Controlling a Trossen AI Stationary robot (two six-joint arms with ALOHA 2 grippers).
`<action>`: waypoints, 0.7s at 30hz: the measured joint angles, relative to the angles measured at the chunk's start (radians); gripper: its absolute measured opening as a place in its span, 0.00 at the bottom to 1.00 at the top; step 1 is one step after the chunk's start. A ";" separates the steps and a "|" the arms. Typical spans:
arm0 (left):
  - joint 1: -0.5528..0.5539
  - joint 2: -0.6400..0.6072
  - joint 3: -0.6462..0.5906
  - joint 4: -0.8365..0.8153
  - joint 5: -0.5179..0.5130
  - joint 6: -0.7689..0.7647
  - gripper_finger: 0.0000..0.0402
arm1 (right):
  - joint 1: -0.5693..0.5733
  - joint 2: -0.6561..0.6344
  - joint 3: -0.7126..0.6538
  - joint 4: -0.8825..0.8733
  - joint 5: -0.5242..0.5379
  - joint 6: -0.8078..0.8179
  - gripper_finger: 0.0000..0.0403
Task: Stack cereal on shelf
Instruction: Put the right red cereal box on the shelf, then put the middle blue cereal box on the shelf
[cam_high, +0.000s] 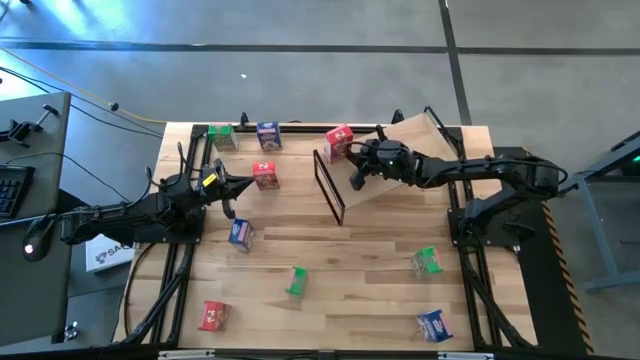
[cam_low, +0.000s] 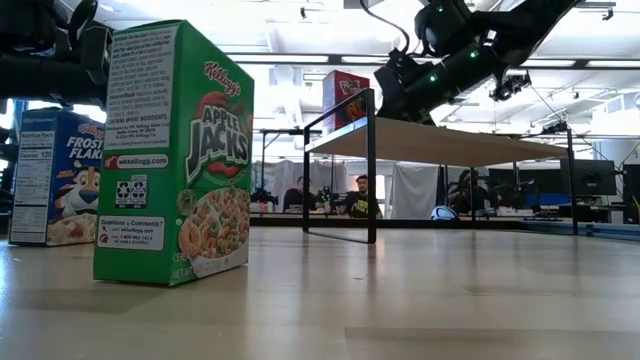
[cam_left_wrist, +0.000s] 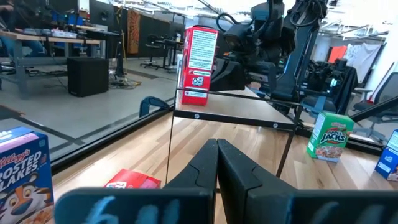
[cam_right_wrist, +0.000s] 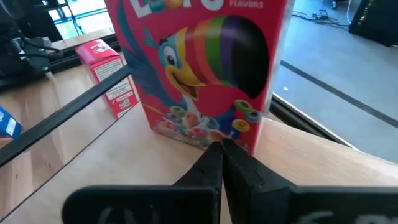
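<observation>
Standing at the shelf's (cam_high: 400, 165) black-framed edge, the red Froot Loops box (cam_high: 338, 141) has the right gripper (cam_high: 357, 177) just beside it, fingers pinched together, empty. Left gripper (cam_high: 228, 196) also closed w/ nothing held, near a red box (cam_high: 265, 175); other cereal boxes sit scattered across the tabletop (cam_high: 350, 290), open wood btwn them.

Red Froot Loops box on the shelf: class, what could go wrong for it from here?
1. The red Froot Loops box stands upright close to the framed end of the shelf; a nudge could send it off.
2. The right gripper is shut with its tips right at the box's base, so a forward move might topple it.
3. The left gripper, also shut, points toward the shelf frame; reaching in could crowd the right arm.
</observation>
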 joint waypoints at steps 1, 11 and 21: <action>0.000 0.000 0.000 0.000 0.000 0.000 0.00 | 0.000 0.000 0.000 0.000 -0.001 -0.001 0.00; 0.001 0.001 0.005 -0.001 -0.002 -0.033 0.00 | 0.002 -0.062 0.000 -0.091 -0.066 -0.053 0.00; 0.081 0.117 0.202 -0.240 -0.015 -0.043 0.00 | 0.070 -0.283 0.001 -0.332 -0.045 -0.114 0.00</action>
